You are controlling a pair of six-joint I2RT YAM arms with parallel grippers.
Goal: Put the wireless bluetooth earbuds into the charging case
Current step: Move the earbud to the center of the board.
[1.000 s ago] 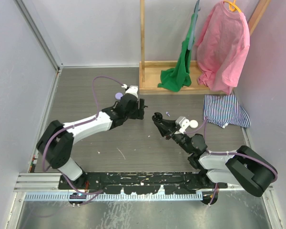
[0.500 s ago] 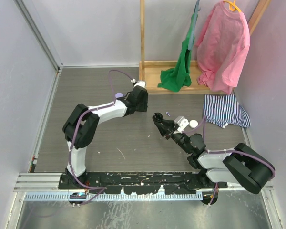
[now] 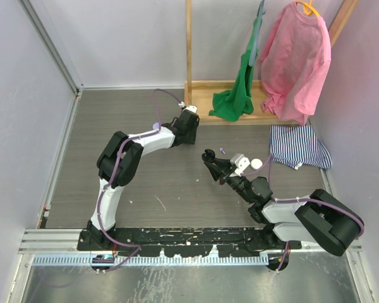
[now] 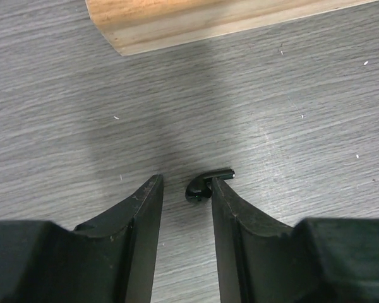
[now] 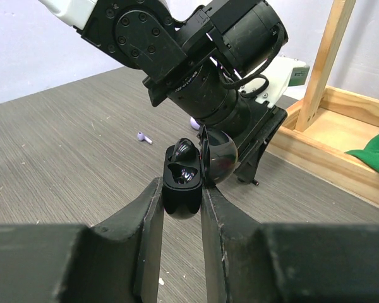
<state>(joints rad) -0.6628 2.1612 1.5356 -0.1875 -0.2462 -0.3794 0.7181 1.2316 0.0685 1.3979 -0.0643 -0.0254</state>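
Observation:
A black earbud [image 4: 205, 185] lies on the grey table, touching the tip of my left gripper's [image 4: 186, 183] right finger; the jaws stand open, and the left finger is clear of the earbud. In the top view the left gripper [image 3: 191, 140] points down close to the wooden rack base. My right gripper [image 5: 180, 189] is shut on the black charging case [image 5: 183, 180], which it holds above the table with its lid open. One black earbud [image 5: 183, 150] sits in the case. A lilac earbud [image 5: 144, 137] lies loose on the table beyond it.
The wooden rack base [image 4: 208, 19] runs just past the left fingertips. A green cloth [image 3: 234, 101] and a pink shirt [image 3: 297, 63] hang on the rack. A striped cloth [image 3: 297, 146] lies at the right. A lilac round case [image 3: 156, 126] peeks out beside the left arm.
My left arm has swung right and farther back toward the rack base, and its jaws have narrowed. The right arm and the case have stayed put.

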